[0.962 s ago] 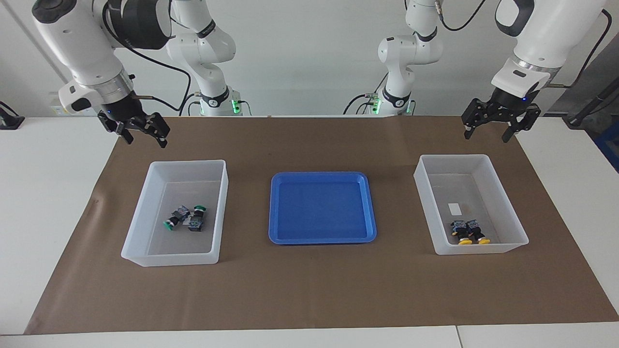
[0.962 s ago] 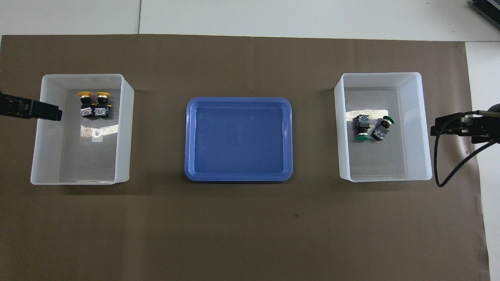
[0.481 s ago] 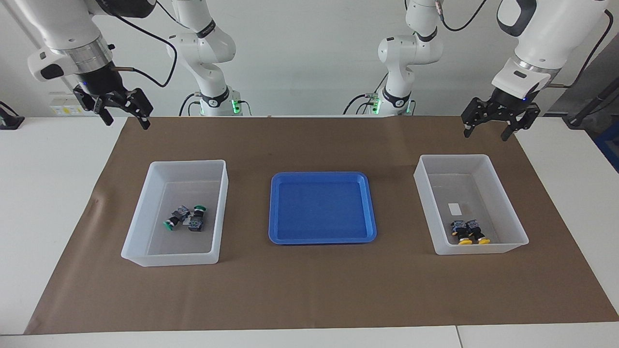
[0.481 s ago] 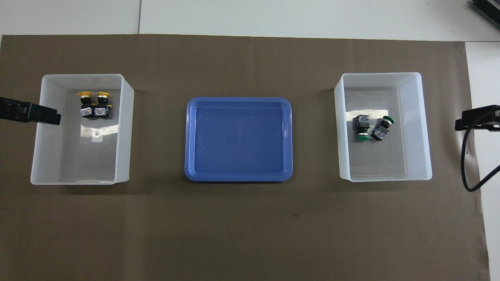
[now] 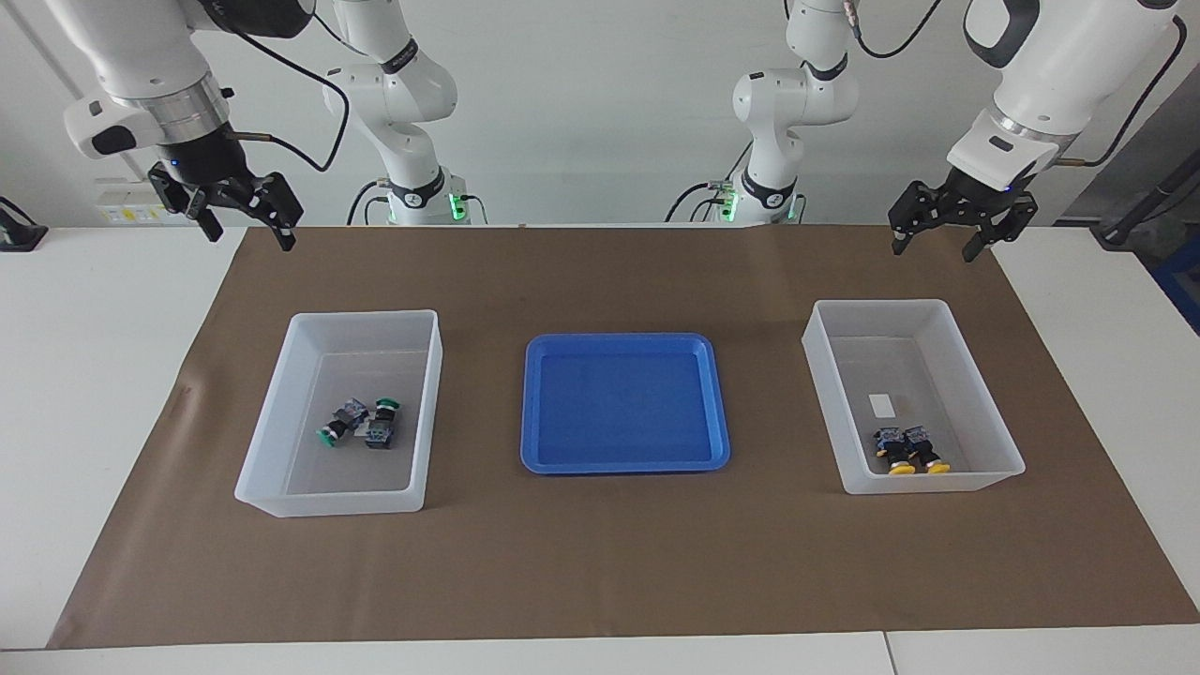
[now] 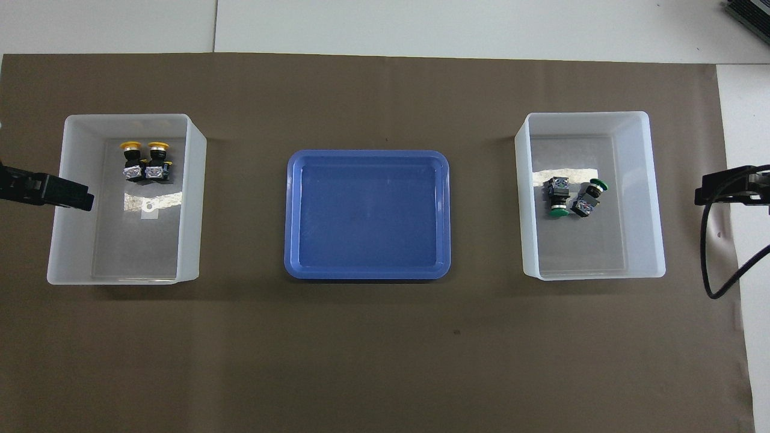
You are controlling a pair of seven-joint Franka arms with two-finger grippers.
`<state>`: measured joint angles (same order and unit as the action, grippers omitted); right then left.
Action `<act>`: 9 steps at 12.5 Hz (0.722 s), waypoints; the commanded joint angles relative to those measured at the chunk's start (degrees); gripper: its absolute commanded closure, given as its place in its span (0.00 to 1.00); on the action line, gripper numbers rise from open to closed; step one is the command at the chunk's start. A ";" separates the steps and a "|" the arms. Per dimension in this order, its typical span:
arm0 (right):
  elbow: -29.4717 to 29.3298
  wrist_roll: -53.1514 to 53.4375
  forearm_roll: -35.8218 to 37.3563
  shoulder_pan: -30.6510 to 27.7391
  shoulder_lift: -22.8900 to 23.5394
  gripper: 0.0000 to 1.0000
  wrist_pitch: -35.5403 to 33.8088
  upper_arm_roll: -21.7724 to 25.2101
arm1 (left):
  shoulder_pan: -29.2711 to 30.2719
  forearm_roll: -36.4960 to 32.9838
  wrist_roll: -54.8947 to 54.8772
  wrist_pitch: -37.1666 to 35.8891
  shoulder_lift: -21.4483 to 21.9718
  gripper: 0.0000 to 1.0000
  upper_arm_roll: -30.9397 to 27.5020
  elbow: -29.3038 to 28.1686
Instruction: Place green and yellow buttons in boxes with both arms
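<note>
My left pincer (image 5: 940,228) hangs with fingers apart and empty over the outer side of a box; the yellow buttons (image 5: 907,450) lie in the box (image 5: 984,394) below it. My right pincer (image 5: 242,217), likewise apart, hangs out past the outer side of the green buttons' box (image 5: 272,422). Sorting looks finished.

Setting: we are looking at a robotics lab. Two white arms (image 5: 403,103) are standing bolted at a white table (image 5: 84,375), green lights glowing at their bases; brown paper (image 5: 600,562) is covering the worktop, cables are trailing, and a bare pale wall (image 5: 600,94) is closing the room.
</note>
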<state>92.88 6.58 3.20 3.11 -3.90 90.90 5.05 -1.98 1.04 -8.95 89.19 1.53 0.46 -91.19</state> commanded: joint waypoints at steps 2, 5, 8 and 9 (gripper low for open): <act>0.02 0.28 -0.64 0.41 -0.06 0.00 -1.78 -0.13 | 0.05 -0.69 1.82 -1.03 1.29 0.00 -0.20 -0.39; -0.16 0.63 -3.20 0.23 -0.15 0.00 -2.13 0.13 | 0.05 -2.35 6.13 -0.94 1.46 0.00 -0.20 -0.04; 0.45 0.46 -3.29 0.23 -0.32 0.00 -2.22 0.14 | 0.57 -2.53 6.05 -1.21 2.25 0.00 -0.20 -0.04; 0.46 0.37 -3.29 0.58 -0.41 0.00 -1.96 0.14 | 0.75 -2.53 5.88 -1.21 2.34 0.00 -0.20 -0.04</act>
<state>92.93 6.65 1.12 3.91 -3.86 89.54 5.31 -1.82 -0.61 -3.69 89.04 2.93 0.13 -91.18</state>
